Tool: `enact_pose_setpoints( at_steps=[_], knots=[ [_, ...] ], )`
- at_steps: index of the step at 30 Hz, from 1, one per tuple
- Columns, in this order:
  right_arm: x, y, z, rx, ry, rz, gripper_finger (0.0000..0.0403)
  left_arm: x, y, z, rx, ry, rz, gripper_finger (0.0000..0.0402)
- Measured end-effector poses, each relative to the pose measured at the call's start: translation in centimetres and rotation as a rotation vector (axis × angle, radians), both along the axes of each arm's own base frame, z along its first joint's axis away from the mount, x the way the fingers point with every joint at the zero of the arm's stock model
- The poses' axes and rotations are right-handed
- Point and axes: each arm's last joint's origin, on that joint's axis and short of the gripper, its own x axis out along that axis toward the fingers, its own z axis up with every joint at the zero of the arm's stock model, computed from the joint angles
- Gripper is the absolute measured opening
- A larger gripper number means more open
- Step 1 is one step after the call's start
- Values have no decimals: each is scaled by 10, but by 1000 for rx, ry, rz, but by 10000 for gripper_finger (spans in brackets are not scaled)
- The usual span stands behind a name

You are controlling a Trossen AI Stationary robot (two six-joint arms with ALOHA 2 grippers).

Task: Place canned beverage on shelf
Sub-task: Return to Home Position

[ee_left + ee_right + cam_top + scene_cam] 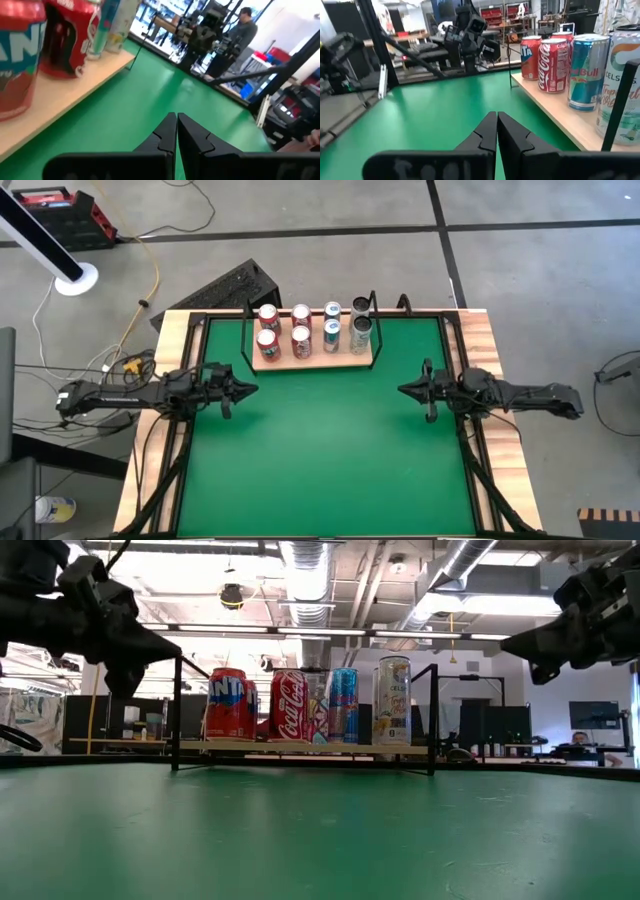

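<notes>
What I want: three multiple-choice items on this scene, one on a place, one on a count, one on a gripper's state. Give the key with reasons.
1. Where do the cans stand?
A) in a box
B) on the shelf
C) in a gripper

2. How many cans are there?
A) four
B) six
C) eight

3. How is the left gripper?
A) open
B) shut and empty
C) shut on a can

Key:
1 B: in the high view, every can rests on the light-wood board.
2 C: they form two rows of four.
3 B: its wrist view shows the fingers together with nothing between them.
</notes>
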Motion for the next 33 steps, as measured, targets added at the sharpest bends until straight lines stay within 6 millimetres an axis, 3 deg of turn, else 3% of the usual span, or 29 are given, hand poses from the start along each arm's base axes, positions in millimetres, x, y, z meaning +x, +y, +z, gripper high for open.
enact_pose_setpoints(
  at_steps=[12,33],
  knots=[
    [1,0,-2,-4,26,-3,42,-2,0,-21,72,233,-19,0],
    [1,0,-2,-4,26,-7,43,-3,-1,-22,69,253,-31,0]
  ],
)
